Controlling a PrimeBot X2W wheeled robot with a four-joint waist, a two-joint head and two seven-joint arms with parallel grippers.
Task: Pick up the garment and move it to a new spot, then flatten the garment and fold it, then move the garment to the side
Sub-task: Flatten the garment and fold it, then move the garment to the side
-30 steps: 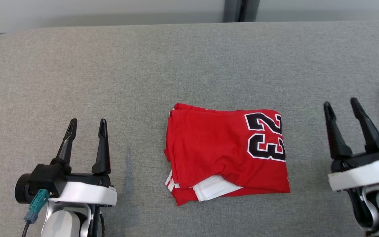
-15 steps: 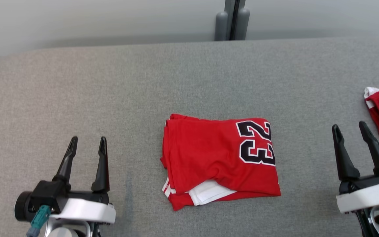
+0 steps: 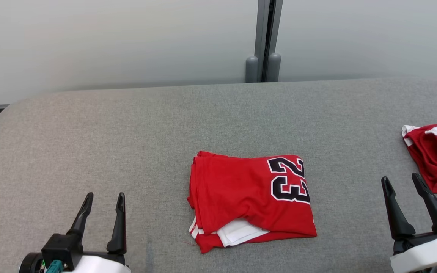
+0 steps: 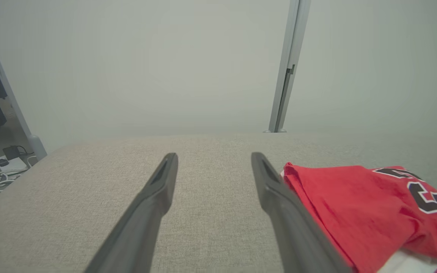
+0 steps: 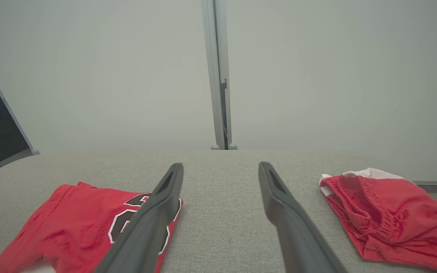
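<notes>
Finding: the garment [image 3: 241, 189], a red jersey with the number 23 [image 3: 288, 180] uppermost, lies folded into a compact rectangle at the middle of the grey desk [image 3: 89, 132], touched by neither arm. My left tool [image 3: 104, 195] stands open and empty near the desk's front edge, well to the left of the garment. My right tool [image 3: 400, 177] stands open and empty to its right, between it and a second red garment [image 3: 434, 159] lying bunched at the desk's right edge. Assessment: the folding looks complete, so the step in hand is, in my judgement, the move to the side. Defect noted: a white inner layer [image 3: 241, 232] pokes out along the near edge, and the left edge shows several loose stacked layers. Recommendation: grip through the full stack rather than the top layer alone, one tool at each short end, with fingers slid low along the desk under the bottom layer. Close both before lifting, lift level and only enough to clear the surface, and carry both ends at the same pace so the fold does not sag open. Set down apart from the second red garment. Risk: a top-layer pinch would peel the fold apart.
</notes>
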